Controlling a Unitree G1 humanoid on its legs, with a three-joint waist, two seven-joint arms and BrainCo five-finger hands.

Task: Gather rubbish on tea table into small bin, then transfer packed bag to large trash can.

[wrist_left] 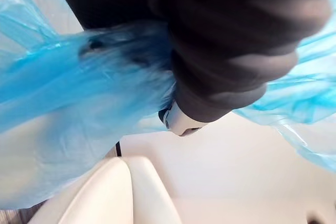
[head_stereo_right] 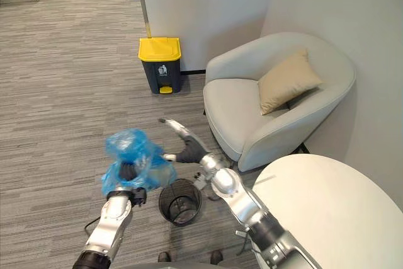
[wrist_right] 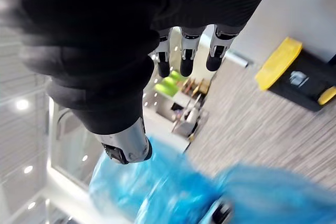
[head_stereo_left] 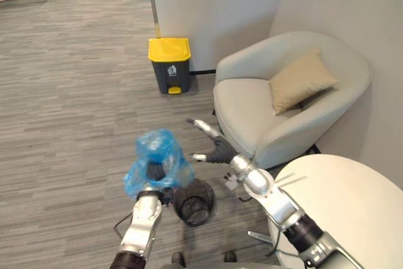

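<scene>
- While the left hand is up at the end of its raised arm, a blue plastic bag is bunched round it, puffing above and sagging on both sides of the dark cover.
- Whether that hand is clenched or slack cannot be told: the blue film wraps it, in the head views and in the left wrist view alike.
- Bag hangs clear of the floor, above and slightly to the left of a small black wire-mesh bin; bag and bin are not touching.
- Small bin stands upright on the grey carpet, close to the edge of a round white table.
- Right hand is spread, palm toward the bag, just beside it without contact; its fingers are straight with the thumb set apart, and it holds nothing.
- Large trash can, dark grey with a yellow lid that is closed, stands against the white wall, well apart from both hands.
- Pale armchair sits to the right of the can, with a tan cushion leaning against its back.
</scene>
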